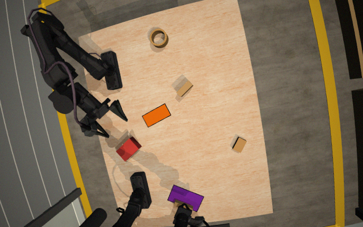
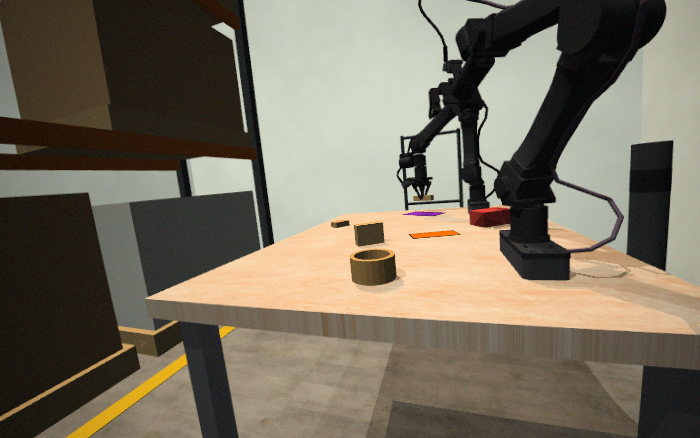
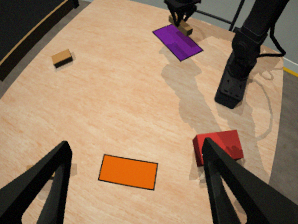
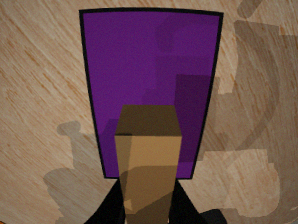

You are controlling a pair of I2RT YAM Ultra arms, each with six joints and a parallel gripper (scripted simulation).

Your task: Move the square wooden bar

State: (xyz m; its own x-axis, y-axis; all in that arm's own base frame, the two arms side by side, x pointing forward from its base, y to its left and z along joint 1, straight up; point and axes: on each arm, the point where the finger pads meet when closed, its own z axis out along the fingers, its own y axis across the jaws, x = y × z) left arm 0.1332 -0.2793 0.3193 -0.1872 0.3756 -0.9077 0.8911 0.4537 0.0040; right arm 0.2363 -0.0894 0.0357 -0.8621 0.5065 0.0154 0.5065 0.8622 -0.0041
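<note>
The square wooden bar (image 4: 148, 169) is held between my right gripper's fingers, lifted above the near edge of the purple rectangle (image 4: 149, 76). From the side, the bar (image 2: 423, 197) hangs clear of the table under the right gripper (image 2: 422, 192), above the purple rectangle (image 2: 424, 213). The orange rectangle (image 1: 156, 115) lies empty near the table's middle and also shows in the left wrist view (image 3: 128, 171). My left gripper (image 1: 116, 127) is open and empty, raised above the table near the orange rectangle and a red block (image 1: 128, 149).
A wooden ring (image 1: 158, 37), a wooden block (image 1: 184, 88) and a small dark-sided block (image 1: 238, 144) lie on the table. The red block (image 3: 218, 147) sits beside the orange rectangle. The two arm bases (image 1: 112, 70) (image 1: 140, 188) stand along one table edge.
</note>
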